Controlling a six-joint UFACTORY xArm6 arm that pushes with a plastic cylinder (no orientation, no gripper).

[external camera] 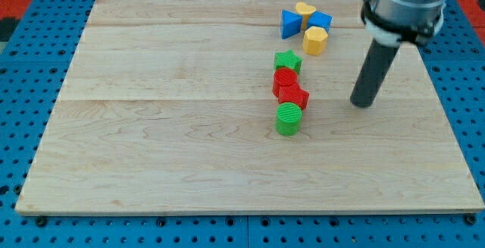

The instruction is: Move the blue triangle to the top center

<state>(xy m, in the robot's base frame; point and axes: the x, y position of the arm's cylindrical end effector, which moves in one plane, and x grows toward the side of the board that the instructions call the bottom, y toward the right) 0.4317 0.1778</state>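
Observation:
The blue triangle (289, 23) lies near the view's top, right of centre, on the wooden board (151, 127). Close to it on its right are a yellow heart (305, 10), a second blue block (320, 20) and a yellow hexagon (315, 40). My tip (364, 102) is at the lower end of the dark rod, to the right of and below this cluster, well apart from the blue triangle and touching no block.
A column of blocks stands below the cluster: a green star (287, 61), a red block (285, 80), a red star (293, 95) and a green cylinder (288, 118). Blue pegboard (23, 66) surrounds the board.

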